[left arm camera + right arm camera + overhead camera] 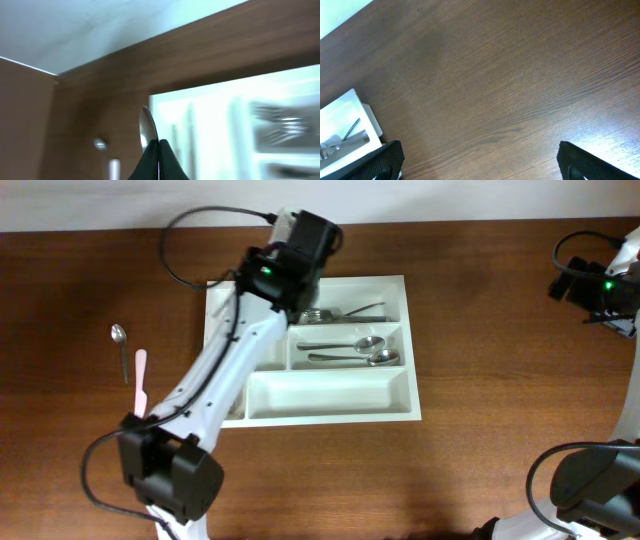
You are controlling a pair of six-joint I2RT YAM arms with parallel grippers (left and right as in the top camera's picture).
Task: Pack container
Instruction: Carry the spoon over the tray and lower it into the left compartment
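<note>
The container (330, 393), a white compartment tray, lies at the table's middle. Forks (348, 312) fill its top wide compartment and spoons (352, 350) the middle one; the bottom one holds nothing. My left gripper (159, 141) hovers over the tray's upper left, shut on a metal spoon (146, 126) whose bowl sticks up past the fingertips. The tray (225, 120) shows blurred to the right of that spoon. My right gripper (480, 155) stands open over bare wood at the far right, with the tray's corner (340, 117) at its left.
A loose metal spoon (120, 346) and a pink utensil (140, 376) lie on the table left of the tray. The left arm (215, 370) stretches diagonally over the tray's left side and hides the narrow compartments. The right arm's base (590, 485) is at the lower right.
</note>
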